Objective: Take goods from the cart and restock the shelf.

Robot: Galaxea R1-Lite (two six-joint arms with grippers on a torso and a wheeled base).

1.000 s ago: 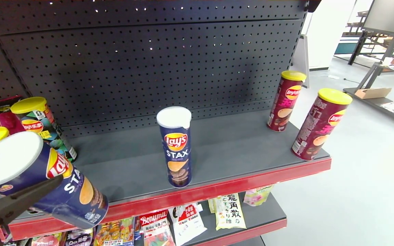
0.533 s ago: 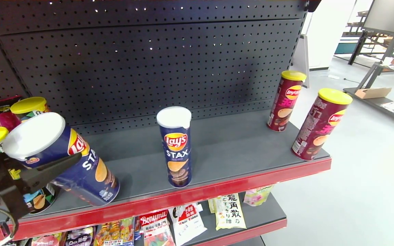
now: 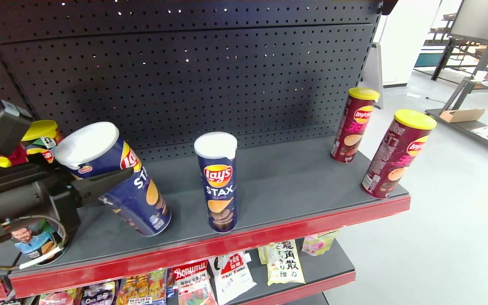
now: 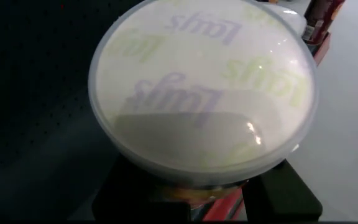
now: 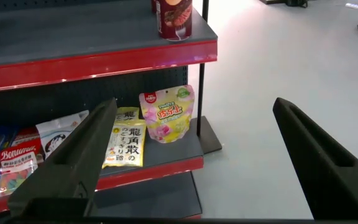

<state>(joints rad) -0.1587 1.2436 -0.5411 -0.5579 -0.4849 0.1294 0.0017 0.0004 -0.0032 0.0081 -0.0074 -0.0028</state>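
1. A pale grey floor (image 3: 439, 245) spreads out to the right, smooth and evenly lit.
2. A white wall (image 3: 403, 46) stands just beyond the right edge of the pegboard (image 3: 184, 76).
3. Dark metal racks (image 3: 445, 57) stand well back on the floor.
4. A low platform (image 3: 464, 126) near them carries a cardboard box (image 3: 462, 115).
5. The pegboard is dark, and small spots of light show through some of its holes.

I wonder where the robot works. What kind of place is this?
Probably a shop: blue white-lidded crisp tubes and maroon yellow-lidded tubes on a grey red-edged metal shelf, colourful snack packets below.
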